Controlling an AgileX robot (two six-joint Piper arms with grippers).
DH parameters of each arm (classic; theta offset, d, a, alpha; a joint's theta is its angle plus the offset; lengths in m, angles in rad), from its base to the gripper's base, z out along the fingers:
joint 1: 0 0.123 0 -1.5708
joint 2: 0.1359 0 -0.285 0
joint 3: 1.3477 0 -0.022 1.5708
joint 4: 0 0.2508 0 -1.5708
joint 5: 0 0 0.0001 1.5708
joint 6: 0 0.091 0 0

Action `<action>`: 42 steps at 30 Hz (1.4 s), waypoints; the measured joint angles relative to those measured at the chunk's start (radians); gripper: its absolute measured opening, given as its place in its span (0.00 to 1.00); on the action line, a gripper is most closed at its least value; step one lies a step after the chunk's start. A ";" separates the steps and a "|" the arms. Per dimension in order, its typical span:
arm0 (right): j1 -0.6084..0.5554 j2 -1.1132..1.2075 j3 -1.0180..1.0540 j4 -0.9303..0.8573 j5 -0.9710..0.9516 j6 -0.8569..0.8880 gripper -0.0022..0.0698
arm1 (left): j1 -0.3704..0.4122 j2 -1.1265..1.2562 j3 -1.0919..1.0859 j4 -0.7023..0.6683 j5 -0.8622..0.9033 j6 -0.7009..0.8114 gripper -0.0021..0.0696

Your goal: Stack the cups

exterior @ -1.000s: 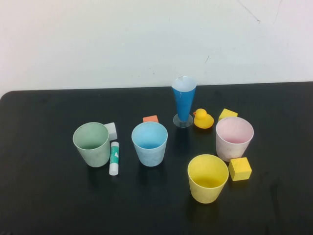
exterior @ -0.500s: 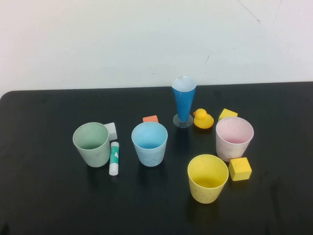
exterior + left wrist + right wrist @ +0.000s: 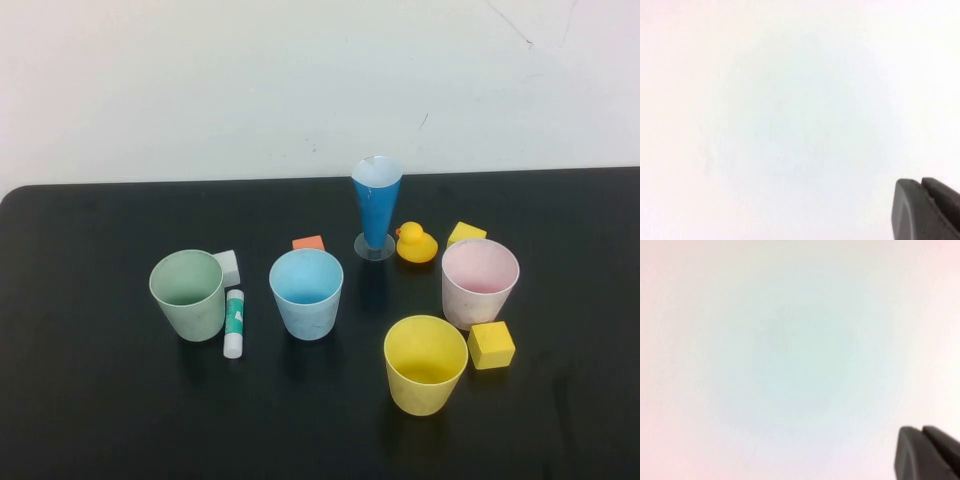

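Four cups stand upright and apart on the black table: the green cup at the left, the light blue cup in the middle, the pink cup at the right, and the yellow cup in front of it. Neither arm shows in the high view. My left gripper shows only in the left wrist view, shut and empty, facing a blank white surface. My right gripper shows only in the right wrist view, likewise shut and empty against blank white.
A tall blue cone glass stands behind the cups with a yellow duck beside it. Two yellow blocks, an orange block, a white block and a glue stick lie among the cups.
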 joint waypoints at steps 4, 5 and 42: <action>0.000 0.000 0.000 0.042 -0.028 -0.080 0.03 | 0.000 0.000 0.000 0.004 -0.051 0.000 0.03; 0.000 0.000 0.000 0.054 -0.018 -0.101 0.03 | 0.000 0.000 0.000 0.004 -0.063 0.000 0.03; 0.000 0.608 -0.449 0.162 1.097 -0.364 0.03 | 0.000 1.119 -0.864 -0.308 1.142 0.168 0.59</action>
